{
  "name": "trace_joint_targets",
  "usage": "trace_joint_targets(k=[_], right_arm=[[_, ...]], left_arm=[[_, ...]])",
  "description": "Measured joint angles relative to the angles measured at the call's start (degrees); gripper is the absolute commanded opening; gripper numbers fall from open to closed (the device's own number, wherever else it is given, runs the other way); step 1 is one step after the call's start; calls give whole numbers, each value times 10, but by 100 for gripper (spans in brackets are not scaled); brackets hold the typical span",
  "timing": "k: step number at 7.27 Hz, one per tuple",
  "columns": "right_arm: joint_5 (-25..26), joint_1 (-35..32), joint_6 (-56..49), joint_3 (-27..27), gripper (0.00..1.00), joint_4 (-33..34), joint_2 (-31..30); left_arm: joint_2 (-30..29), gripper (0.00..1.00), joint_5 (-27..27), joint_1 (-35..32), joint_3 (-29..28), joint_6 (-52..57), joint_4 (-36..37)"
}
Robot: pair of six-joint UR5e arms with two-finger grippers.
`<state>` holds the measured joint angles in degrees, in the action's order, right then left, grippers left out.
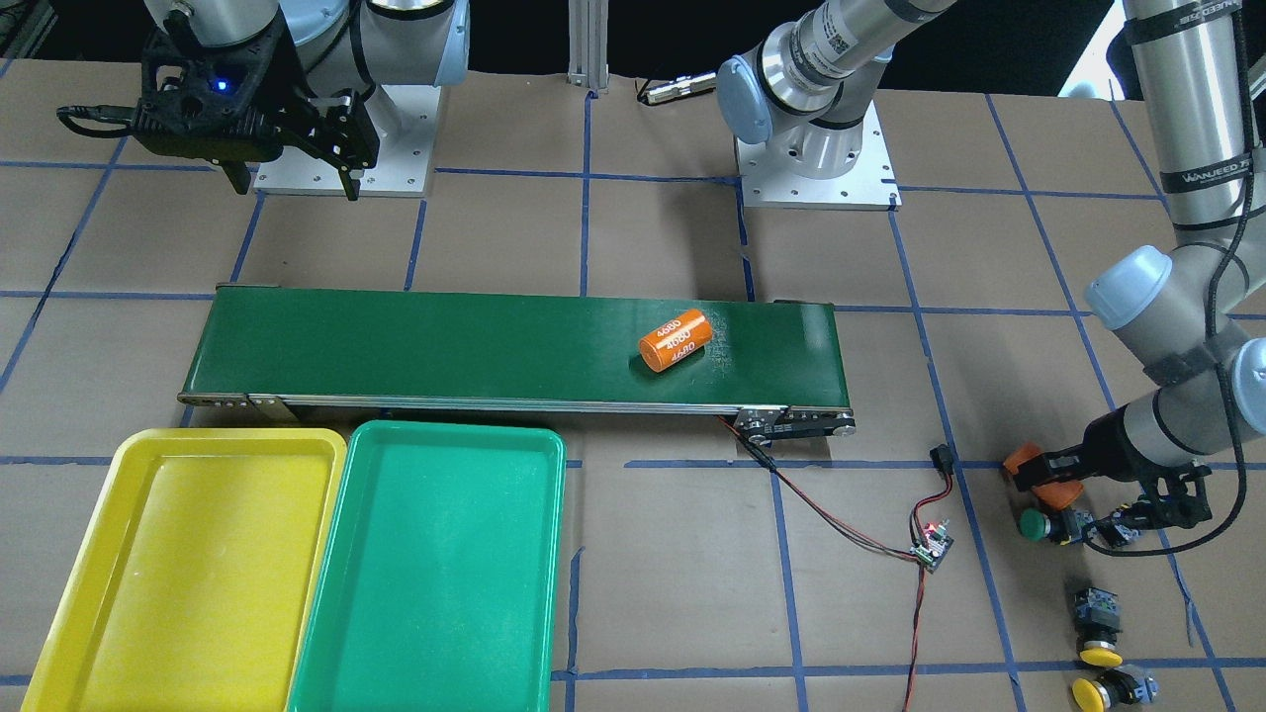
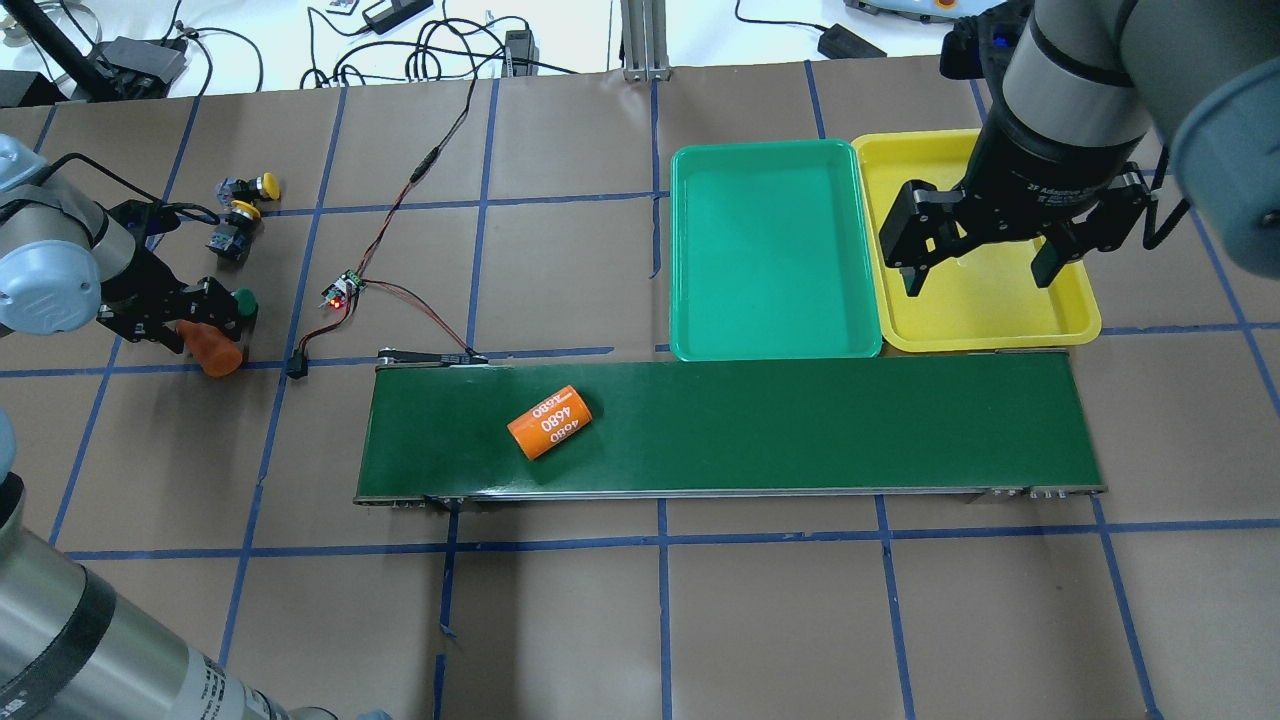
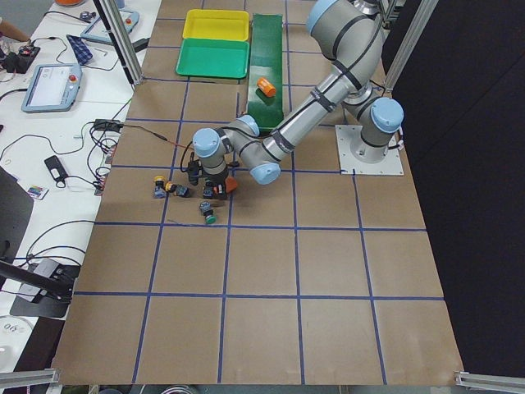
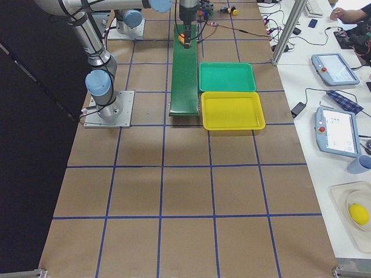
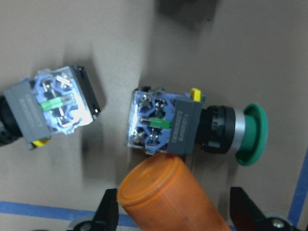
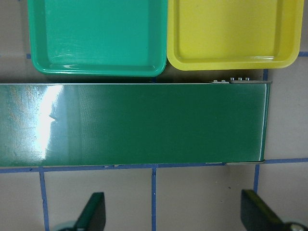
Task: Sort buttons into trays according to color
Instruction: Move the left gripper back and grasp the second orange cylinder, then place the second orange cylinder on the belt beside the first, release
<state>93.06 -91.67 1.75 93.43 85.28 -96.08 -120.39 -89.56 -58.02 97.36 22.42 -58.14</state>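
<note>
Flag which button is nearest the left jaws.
The green-capped button, lying on its side right beside the orange cylinder between the left gripper's jaws. Its neighbour, cap unseen, lies further aside; the two yellow-capped buttons lie well away.

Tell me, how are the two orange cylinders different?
The cylinder on the belt lies loose on the green conveyor belt. The other cylinder is between the open jaws of the left hand, low beside a green button. The first shows white 4680 print, and none shows on the other. Both are orange and round.

tbl (image 2: 760, 620): conveyor (image 2: 800, 420), trays (image 2: 775, 350), btns (image 2: 240, 212)
</note>
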Motion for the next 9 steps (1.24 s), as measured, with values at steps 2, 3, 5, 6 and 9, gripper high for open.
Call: trace_joint_targets(k=[2,3,5,6,9], right_arm=[[1,0,0,7,100,0,-3],[1,0,2,11,100,0,-4],[1,0,4,13,100,0,-5],[1,0,4,13,100,1,-5],[1,1,2,13,100,0,-7]], left_arm=[[33,0,-13,-5,1,-34,-47],[62,0,-15,-16,2,-80,-81],[120,0,-11,-81,8,-212,-141],[144,0,-7,-136,13,-309,-159],[182,0,20,-273,46,-602,-180]])
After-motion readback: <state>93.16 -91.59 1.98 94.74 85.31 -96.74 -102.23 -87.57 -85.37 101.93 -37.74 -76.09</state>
